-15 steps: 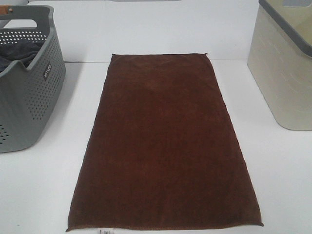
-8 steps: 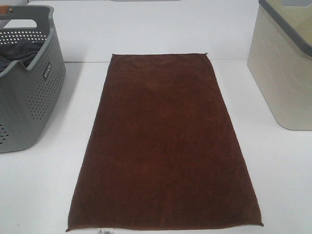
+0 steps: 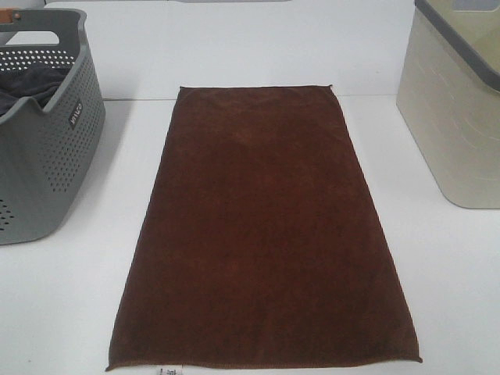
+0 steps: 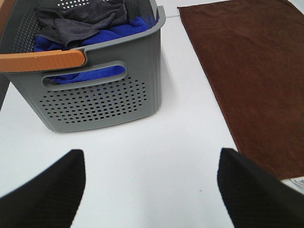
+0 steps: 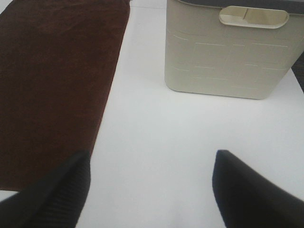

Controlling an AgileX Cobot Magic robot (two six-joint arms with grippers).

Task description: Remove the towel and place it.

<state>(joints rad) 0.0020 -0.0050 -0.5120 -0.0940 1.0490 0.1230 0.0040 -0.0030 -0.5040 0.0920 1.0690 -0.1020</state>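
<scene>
The dark reddish-brown towel (image 3: 266, 234) lies spread flat on the white table, long side running front to back, with its small white tag (image 3: 169, 372) at the near left corner. It also shows in the left wrist view (image 4: 251, 76) and the right wrist view (image 5: 52, 80). My left gripper (image 4: 152, 190) is open and empty above bare table, between the grey basket and the towel's near left corner. My right gripper (image 5: 149, 190) is open and empty above bare table beside the towel's right edge. Neither gripper shows in the exterior high view.
A grey perforated basket (image 3: 55, 156) with an orange handle (image 4: 42, 61) stands at the left, holding a dark grey cloth (image 4: 80, 19) and blue cloth (image 4: 95, 73). A cream bin (image 3: 461, 117) with a grey rim stands at the right, also in the right wrist view (image 5: 225, 52).
</scene>
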